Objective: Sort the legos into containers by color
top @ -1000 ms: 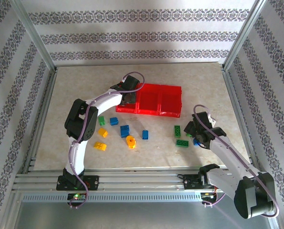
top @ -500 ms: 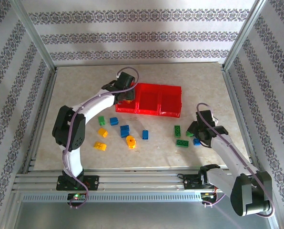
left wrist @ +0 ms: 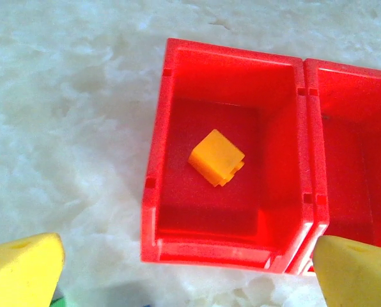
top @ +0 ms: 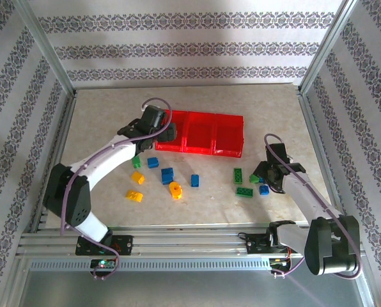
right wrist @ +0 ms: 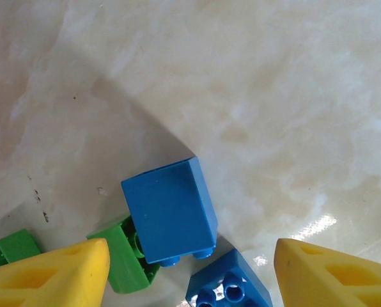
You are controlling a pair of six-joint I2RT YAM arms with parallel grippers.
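Legos [top: 175, 189]: four yellow, at least four blue, four green. Red tray [top: 209, 152], three compartments. Marbled beige desk [top: 273, 121], patterned wallpaper [top: 190, 48]. Left tool [top: 168, 133] spread wide, empty; right tool [right wrist: 190, 265] parted around blue lego [right wrist: 171, 211].

**Robotics laboratory test cell, seen from above.** A frame of silver aluminium extrusion posts [top: 46, 54] encloses a beige, marble-patterned table [top: 114, 109]. Panels of grey-and-white striped ornamental wallpaper [top: 190, 45] line the back and both sides as a backdrop. Two white-and-black jointed robot arms, the left arm [top: 107, 160] and the right arm [top: 303, 190], trail lilac cables [top: 155, 101] and are bolted to a slotted aluminium rail [top: 190, 238] at the near edge. Staged props lie on the table: a shallow bright red plastic tray of three square compartments [top: 200, 135] and small yellow-orange, blue and green plastic toy bricks [top: 167, 174].
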